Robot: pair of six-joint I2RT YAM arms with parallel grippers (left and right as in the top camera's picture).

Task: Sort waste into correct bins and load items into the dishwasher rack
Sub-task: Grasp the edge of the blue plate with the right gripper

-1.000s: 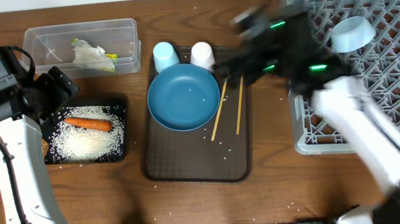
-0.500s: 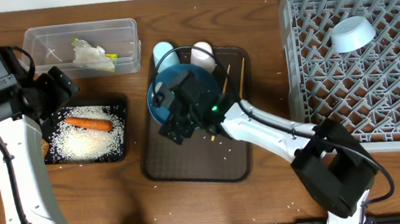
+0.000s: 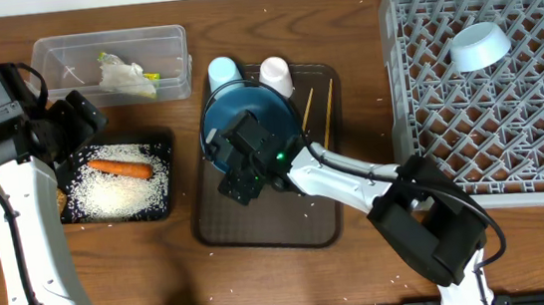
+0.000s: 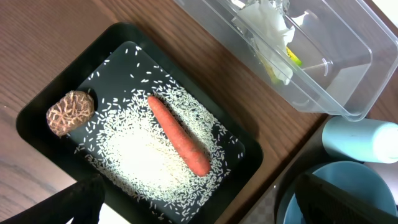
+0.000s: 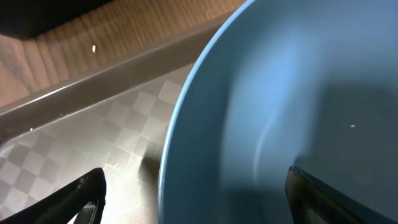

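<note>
The blue plate (image 3: 256, 109) lies on the brown serving tray (image 3: 259, 224). My right gripper (image 3: 234, 171) hangs low over its front-left rim. In the right wrist view the plate's rim (image 5: 180, 124) runs between the two wide-apart fingers, so the gripper (image 5: 208, 196) is open and holds nothing. My left gripper (image 4: 205, 208) is open above the black tray (image 3: 166, 138), which holds the carrot (image 4: 180, 135), the rice (image 4: 140, 155) and the brown lump (image 4: 69, 112). The clear tub (image 3: 52, 53) holds the tissue (image 3: 124, 75) and the wrapper (image 3: 150, 81).
A light-blue cup (image 3: 223, 73) and a white cup (image 3: 274, 72) stand at the serving tray's back edge. The chopsticks (image 3: 326, 112) lie right of the plate. At the right, the grey rack (image 3: 531, 138) carries the white bowl (image 3: 479, 45). Rice grains dot the table.
My right arm swung from the rack across to the plate and settled lower at its front-left rim, its jaws narrowing slightly. The left arm has not moved.
</note>
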